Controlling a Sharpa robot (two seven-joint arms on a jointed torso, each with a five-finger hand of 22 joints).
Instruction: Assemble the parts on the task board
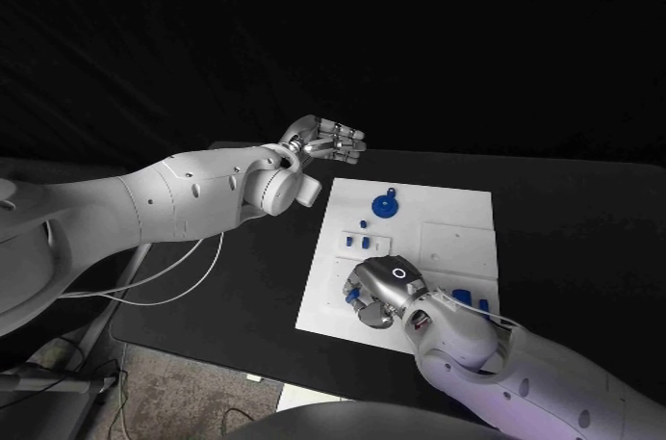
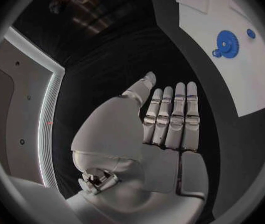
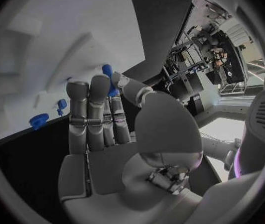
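The right hand (image 1: pixel 382 291) seems to pinch a blue part (image 3: pixel 109 79) over the task board (image 1: pixel 458 238); the left hand (image 1: pixel 326 140) hovers empty, fingers (image 2: pixel 176 109) straight, side by side.

From my right wrist camera I see the right hand (image 3: pixel 101 129) over the white task board (image 3: pixel 64 40), its fingers (image 3: pixel 77 114) held close together and reaching toward the board. A small blue part (image 3: pixel 108 77) sits at the fingertips, between the thumb and the neighbouring finger — it looks pinched there, though most of it is hidden. Two more blue parts lie on the board near its edge — a round toothed gear (image 3: pixel 38 120) and a smaller piece (image 3: pixel 62 104) just beside it.
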